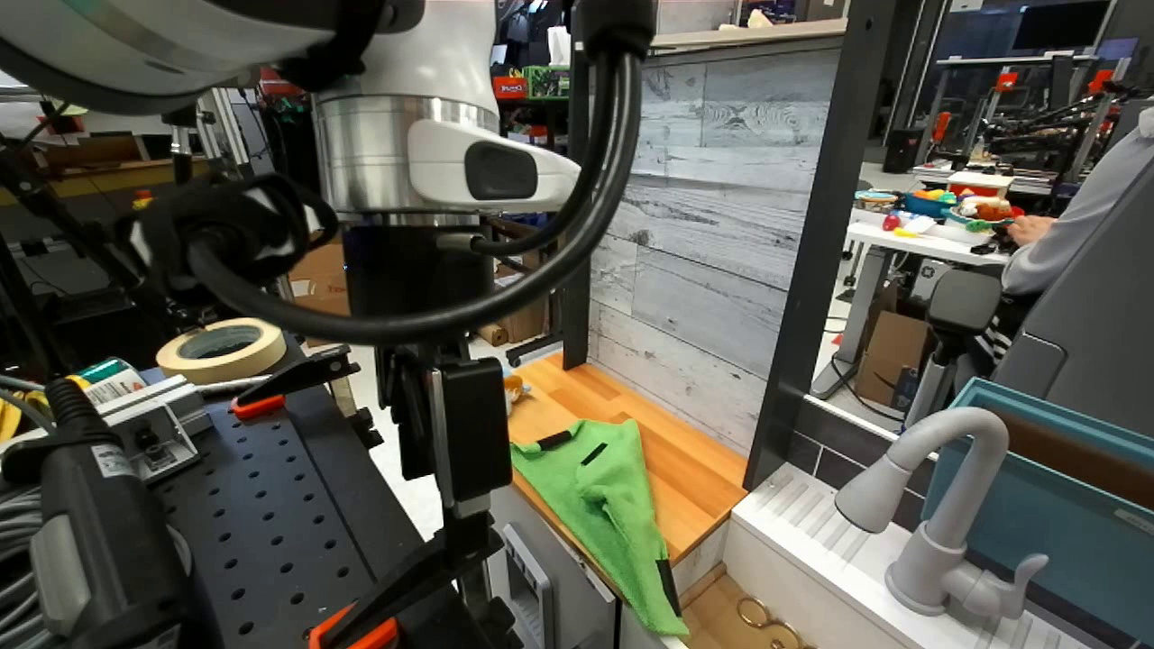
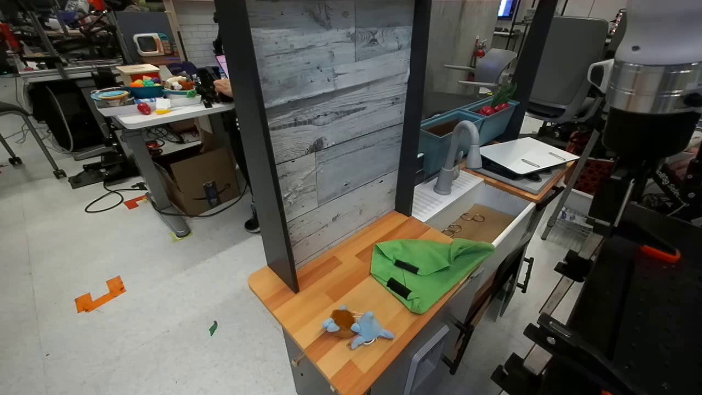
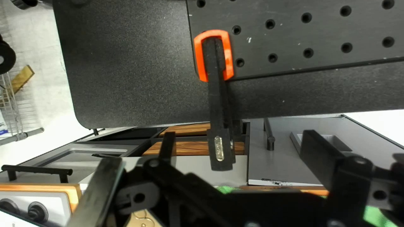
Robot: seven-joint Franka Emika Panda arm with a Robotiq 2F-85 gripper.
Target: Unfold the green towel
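The green towel (image 1: 599,500) lies partly folded and bunched on the small wooden tabletop (image 1: 694,460). It also shows in an exterior view (image 2: 428,269). Black patches are on it, and one end hangs over the tabletop's edge toward the sink. In the wrist view only small bits of the towel (image 3: 375,217) show; my gripper hides the rest. My gripper (image 3: 241,146) is open, its fingers wide apart with nothing between them. In an exterior view the gripper (image 1: 455,460) hangs beside the black robot table, apart from the towel.
The black table (image 3: 132,63) carries clamps with orange grips (image 3: 213,55) close to my gripper. Small plush toys (image 2: 359,328) lie on the tabletop. A grey plank wall (image 2: 340,131) stands behind it. The sink (image 2: 504,222) with a grey faucet (image 2: 454,159) adjoins.
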